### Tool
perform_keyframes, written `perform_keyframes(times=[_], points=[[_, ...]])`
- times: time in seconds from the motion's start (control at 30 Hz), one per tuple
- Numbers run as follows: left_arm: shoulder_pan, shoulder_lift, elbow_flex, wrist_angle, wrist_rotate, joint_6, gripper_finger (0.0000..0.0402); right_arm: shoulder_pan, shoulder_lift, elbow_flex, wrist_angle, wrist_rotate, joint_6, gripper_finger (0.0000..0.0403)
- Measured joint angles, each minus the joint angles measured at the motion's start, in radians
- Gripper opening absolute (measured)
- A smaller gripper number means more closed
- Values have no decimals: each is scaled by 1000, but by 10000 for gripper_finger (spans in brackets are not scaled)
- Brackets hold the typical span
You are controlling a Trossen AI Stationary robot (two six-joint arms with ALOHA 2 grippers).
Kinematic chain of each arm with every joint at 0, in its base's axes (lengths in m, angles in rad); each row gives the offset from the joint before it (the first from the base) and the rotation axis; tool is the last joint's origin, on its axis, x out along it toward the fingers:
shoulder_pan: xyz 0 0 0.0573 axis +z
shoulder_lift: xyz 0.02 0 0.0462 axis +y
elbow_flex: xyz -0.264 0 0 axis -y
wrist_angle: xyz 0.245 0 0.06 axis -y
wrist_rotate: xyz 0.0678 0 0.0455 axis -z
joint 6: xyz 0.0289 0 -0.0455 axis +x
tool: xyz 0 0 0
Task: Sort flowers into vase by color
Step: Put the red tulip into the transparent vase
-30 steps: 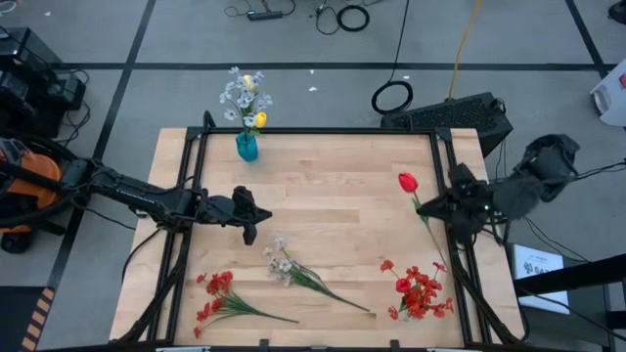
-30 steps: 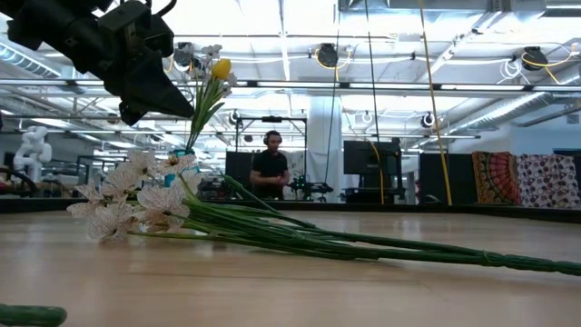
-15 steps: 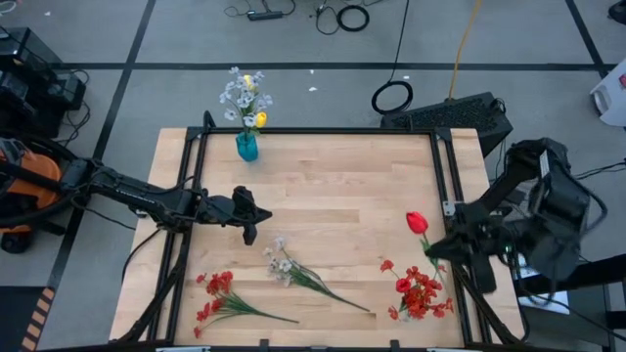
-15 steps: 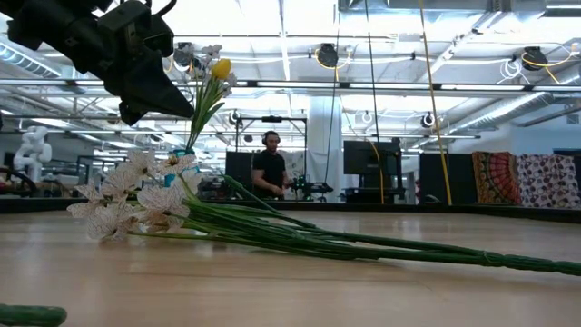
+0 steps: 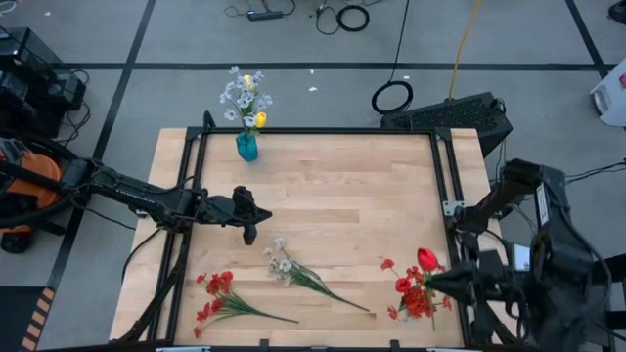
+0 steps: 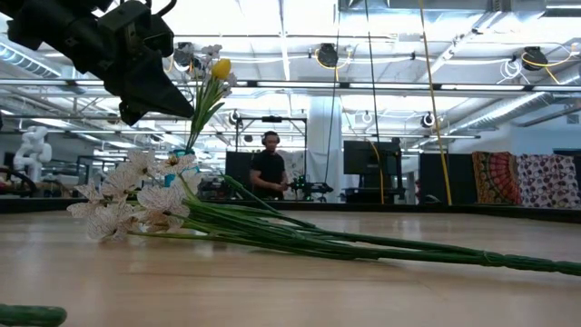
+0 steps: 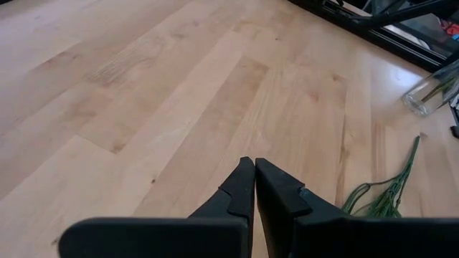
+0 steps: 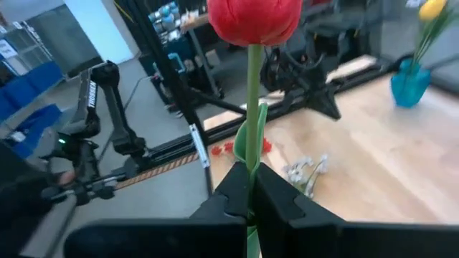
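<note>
The red tulip (image 8: 254, 18) is cut off at the upper edge of the right wrist view; its stem is clamped upright between the right gripper (image 8: 250, 188) fingers at the high view's lower right. The left gripper (image 7: 254, 174), pressed together, hangs centre-left.

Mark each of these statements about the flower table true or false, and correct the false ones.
1. The right pincer is shut on a red tulip. True.
2. The vase lies tipped over in the table's middle. False: it stands upright at the far edge.
3. The vase holds white and yellow flowers. True.
4. The left pincer grips a white sprig. False: it is shut and empty; the sprig lies on the table.
</note>
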Motion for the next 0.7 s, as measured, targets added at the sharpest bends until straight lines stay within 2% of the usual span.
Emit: perform_keyframes(times=[0.37,0.53,0.7], points=[[-2,0,0,0,0,0,20,85,156,0,-17,224,-28,0],[-21,0,0,0,0,0,20,109,217,0,-18,277,-79,0],[-47,0,0,0,0,-1,20,110,261,0,-19,277,-94,0]])
